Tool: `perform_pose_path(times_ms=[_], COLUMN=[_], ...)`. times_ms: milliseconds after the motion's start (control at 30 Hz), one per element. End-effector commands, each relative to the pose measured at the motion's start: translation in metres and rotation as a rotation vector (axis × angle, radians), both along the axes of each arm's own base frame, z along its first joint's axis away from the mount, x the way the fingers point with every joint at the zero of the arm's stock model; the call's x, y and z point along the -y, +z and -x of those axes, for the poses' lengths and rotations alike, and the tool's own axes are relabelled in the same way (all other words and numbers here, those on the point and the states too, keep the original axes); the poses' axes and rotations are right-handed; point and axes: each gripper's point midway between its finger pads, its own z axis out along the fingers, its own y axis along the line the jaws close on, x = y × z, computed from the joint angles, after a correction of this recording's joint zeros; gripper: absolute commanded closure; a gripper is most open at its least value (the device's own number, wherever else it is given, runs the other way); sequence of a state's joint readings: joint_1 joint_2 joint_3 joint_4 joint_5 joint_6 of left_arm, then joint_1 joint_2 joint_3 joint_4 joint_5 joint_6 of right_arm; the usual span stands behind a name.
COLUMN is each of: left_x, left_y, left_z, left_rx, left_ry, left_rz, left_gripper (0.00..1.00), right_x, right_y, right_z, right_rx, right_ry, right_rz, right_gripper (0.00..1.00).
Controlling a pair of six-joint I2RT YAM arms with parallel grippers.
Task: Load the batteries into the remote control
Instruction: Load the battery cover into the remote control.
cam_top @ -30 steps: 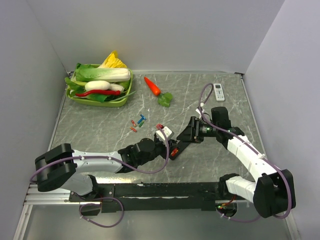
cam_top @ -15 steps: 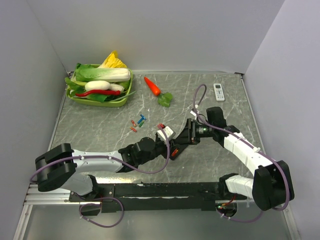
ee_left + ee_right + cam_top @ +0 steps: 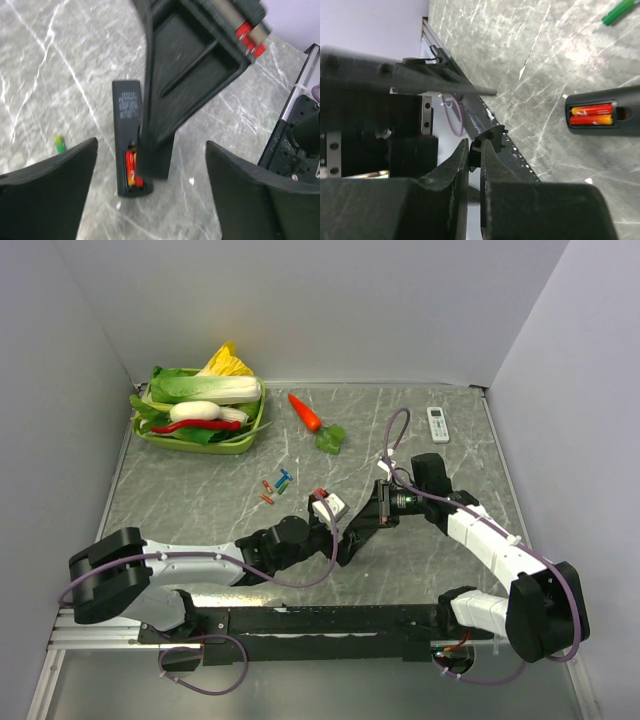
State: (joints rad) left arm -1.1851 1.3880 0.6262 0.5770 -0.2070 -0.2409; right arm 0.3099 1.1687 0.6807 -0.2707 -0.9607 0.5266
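— Remote control first: where does it sit against the jaws?
— Flat on the marble tabletop, back up, below and between the fingers of the left gripper, which stand wide apart and hold nothing.
— How does it look?
— Slim and black. The battery bay at the end under the left jaws is uncovered, with red and orange batteries side by side inside.
— And the right gripper?
— Its fingers are drawn almost together, with only a slit between them. Some small dark bit sits at the tips, and I cannot tell what it is. One finger crosses the remote's edge beside the bay.
— Room to move?
— Bare marble lies on the remote's other side, with a green battery loose near one left-gripper finger. Behind the right tips the table edge and black rail are close. The walls are well apart.
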Motion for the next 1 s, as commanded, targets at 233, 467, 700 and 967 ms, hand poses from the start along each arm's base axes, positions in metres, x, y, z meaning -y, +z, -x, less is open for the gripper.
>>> perform_pose_path(times_ms=[233, 467, 700, 967], left_x=[-0.086, -0.145, -0.151, -0.145], left_y=[0.014, 0.026, 0.007, 0.001], left_z=[-0.030, -0.053, -0.058, -0.058], left_rx=[-0.275, -0.434, -0.524, -0.543], left_ry=[0.259, 0.474, 0.505, 0.482], left_rz=[0.286, 0.482, 0.473, 0.432], left_gripper=[0.01, 0.01, 0.01, 0.01], right_x=[-0.003, -0.018, -0.021, -0.016], right_y=[0.000, -0.024, -0.047, -0.070], right_z=[-0.015, -0.006, -0.006, -0.004], right_rx=[0.319, 0.338, 0.302, 0.259], right_ry=[0.060, 0.147, 0.170, 0.209], right_rz=[-0.029, -0.062, -0.035, 0.042], right_gripper=[1.00, 1.00, 1.00, 1.00])
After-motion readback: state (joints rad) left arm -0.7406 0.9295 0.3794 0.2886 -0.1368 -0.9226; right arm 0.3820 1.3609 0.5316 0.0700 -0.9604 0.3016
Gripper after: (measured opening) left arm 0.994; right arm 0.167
